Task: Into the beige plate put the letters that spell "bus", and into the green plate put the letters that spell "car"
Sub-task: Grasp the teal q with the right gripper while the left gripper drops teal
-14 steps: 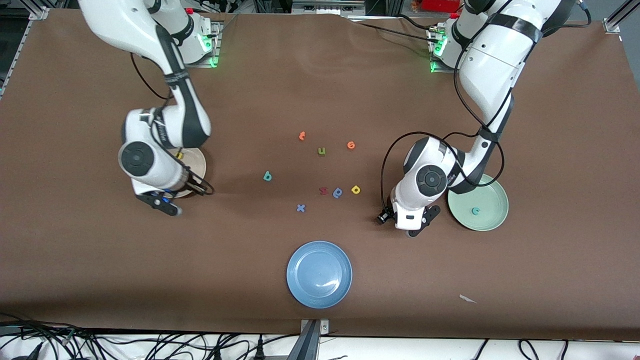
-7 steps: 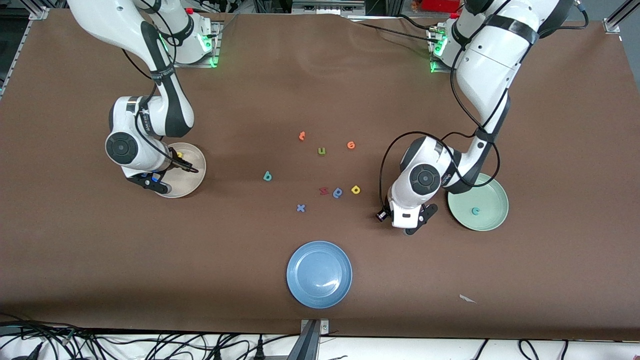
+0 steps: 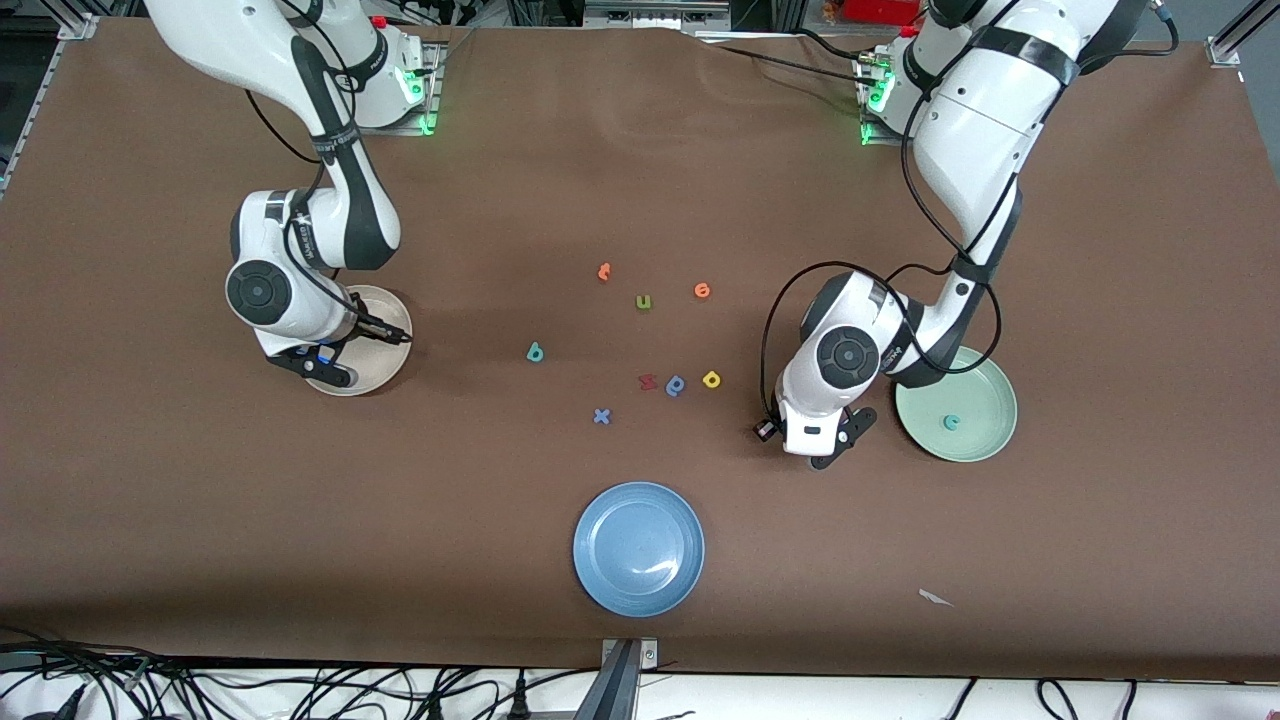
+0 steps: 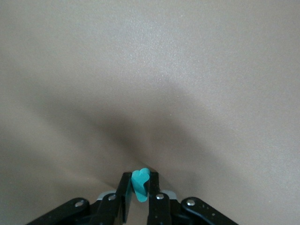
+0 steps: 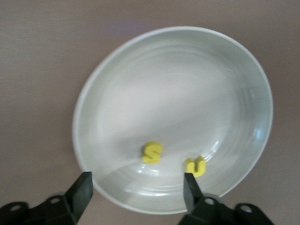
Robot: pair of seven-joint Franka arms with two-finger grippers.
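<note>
Just dropped yellow s into beige plate; right pincer spread above. Left pincer now pinching teal letter beside green plate.

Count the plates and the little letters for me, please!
Plates: 3 (beige plate, green plate, blue plate)
Letters: 12 (8 on table, 2 in beige plate, 1 in green plate, 1 in left gripper)
Total: 15

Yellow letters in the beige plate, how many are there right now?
2. A yellow "s" and a yellow "u" lie side by side in the beige plate, below the right gripper. In the front view the arm hides them.
</note>
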